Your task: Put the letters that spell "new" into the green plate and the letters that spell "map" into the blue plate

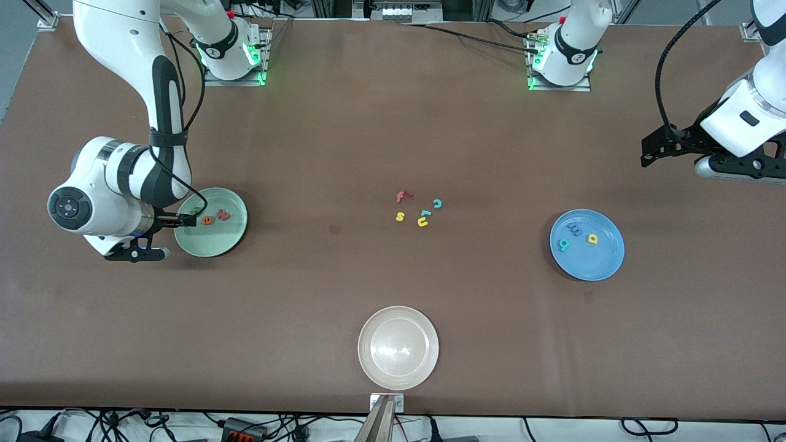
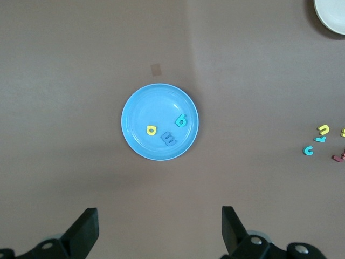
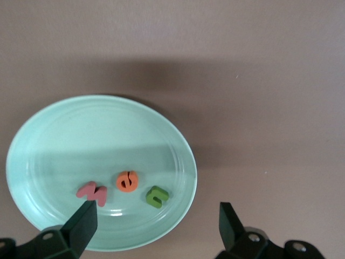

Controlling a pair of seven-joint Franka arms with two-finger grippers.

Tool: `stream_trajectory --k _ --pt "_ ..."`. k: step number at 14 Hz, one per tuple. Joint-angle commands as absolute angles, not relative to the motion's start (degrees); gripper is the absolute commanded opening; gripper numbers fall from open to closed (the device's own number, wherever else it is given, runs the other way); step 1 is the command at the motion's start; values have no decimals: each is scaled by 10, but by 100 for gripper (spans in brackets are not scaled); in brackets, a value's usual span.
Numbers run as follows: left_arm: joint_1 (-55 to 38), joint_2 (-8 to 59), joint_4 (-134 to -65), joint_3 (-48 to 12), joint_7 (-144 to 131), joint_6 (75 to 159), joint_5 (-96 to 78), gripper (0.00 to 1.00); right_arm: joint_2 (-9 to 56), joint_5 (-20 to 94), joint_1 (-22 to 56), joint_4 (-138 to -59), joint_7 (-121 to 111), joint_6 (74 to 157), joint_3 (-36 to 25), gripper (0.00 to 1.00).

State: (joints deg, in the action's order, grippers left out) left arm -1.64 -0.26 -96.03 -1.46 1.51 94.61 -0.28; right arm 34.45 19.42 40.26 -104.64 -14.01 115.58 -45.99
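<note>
Nearest sits the whitish plate, empty. Green n, orange e and red w lie in the green plate; m, a, p in the blue plate. Right gripper hangs wide open, holding nothing, up by the green plate, and is clear of it. Left gripper waits open.

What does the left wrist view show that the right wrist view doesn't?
Only the left wrist view: the blue plate holding the blue m, teal p and yellow a, plus loose letters and the beige plate's edge.
Only the right wrist view: the green plate holding the red w, orange e and green n.
Both: brown table and open fingers.
</note>
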Motion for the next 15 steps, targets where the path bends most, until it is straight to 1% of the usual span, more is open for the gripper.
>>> stream_trajectory --k 1,3,5,6,7,9,10,12,15 --pt "-16 -10 -957 -18 23 933 -9 100 334 229 364 -1020 -133 1143 -428 100" --pt "-17 -8 -932 -21 23 900 -8 100 303 208 289 -996 -83 1141 -336 100" --pt "-16 -4 -929 -19 24 895 -17 100 263 138 244 -986 1 1140 -262 100" --pt "-18 -3 -926 -19 23 896 -13 100 235 103 201 -983 42 1132 -207 100" --pt "-19 3 -920 -19 24 896 -13 100 214 72 154 -965 67 1107 -151 100" --pt "-20 2 -919 -20 22 891 -14 100 192 34 87 -904 77 1037 -86 100" --pt "-20 2 -919 -20 23 892 -14 100 180 30 59 -878 71 1020 -70 100" --pt "-19 2 -919 -20 23 891 -14 100 159 26 37 -847 64 997 -67 100" --pt "-18 2 -919 -19 24 889 -14 100 156 25 3 -781 48 941 -67 100"
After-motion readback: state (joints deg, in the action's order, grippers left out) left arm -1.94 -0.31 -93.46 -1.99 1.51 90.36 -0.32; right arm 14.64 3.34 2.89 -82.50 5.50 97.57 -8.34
